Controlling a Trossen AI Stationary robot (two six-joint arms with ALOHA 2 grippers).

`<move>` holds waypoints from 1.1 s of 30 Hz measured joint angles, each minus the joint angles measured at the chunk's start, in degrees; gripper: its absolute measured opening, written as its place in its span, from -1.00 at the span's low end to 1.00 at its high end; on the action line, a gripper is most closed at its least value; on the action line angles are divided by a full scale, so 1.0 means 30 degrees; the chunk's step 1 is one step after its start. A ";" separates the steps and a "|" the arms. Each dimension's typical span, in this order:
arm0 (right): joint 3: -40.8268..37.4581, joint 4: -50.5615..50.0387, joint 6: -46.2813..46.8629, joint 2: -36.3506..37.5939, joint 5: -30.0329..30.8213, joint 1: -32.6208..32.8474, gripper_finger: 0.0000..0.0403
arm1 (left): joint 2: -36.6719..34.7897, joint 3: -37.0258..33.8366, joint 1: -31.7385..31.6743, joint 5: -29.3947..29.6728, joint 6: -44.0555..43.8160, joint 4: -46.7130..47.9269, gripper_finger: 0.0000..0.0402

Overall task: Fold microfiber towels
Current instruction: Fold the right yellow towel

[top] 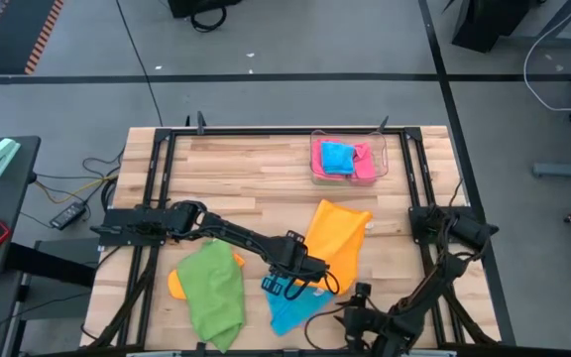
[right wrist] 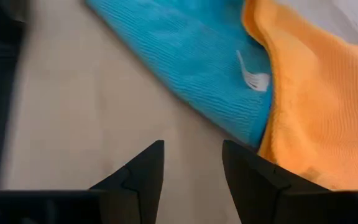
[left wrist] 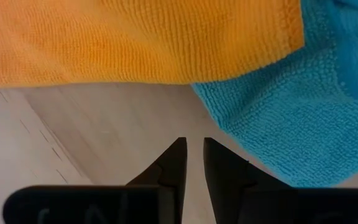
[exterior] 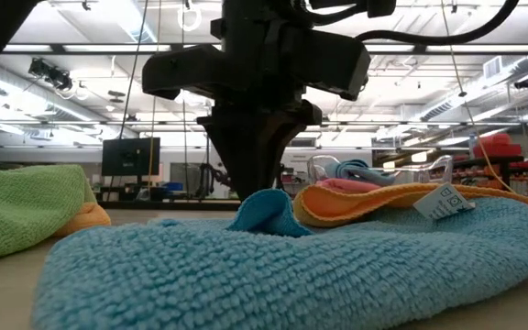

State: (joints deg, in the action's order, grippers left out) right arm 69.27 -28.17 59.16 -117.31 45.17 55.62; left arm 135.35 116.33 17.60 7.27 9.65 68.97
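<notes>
While our left gripper [top: 287,286], fingers narrowly apart and empty, hovers at the blue towel [top: 293,305], our right gripper [right wrist: 192,163] moves near, wider.

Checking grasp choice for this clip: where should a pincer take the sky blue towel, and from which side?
Likely best at the blue towel's bare near edge, toward the table's front. There it lies flat on the wood, and the orange towel overlaps its far side. Come down from above; the right pincer, open, is close.
</notes>
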 joint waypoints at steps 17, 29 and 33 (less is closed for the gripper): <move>-0.0107 -0.0931 0.1441 -0.0432 -0.1399 -0.1225 -0.34 | 0.0000 -0.0024 -0.0011 0.4109 -0.0248 -0.2248 -0.73; -0.0164 -0.5688 0.6155 0.0252 -0.2112 -0.0335 -0.40 | 0.0000 -0.2177 -0.0040 0.1647 0.0888 -0.6895 -0.74; -0.0153 -0.7511 0.7675 0.0252 -0.3200 -0.0336 -0.40 | -0.0080 -0.2637 -0.0019 0.1780 0.0983 -0.7349 -0.75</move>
State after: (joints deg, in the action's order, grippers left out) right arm 68.81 -50.70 82.19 -116.55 35.57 54.61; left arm 135.11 108.42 17.54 12.61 12.60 46.92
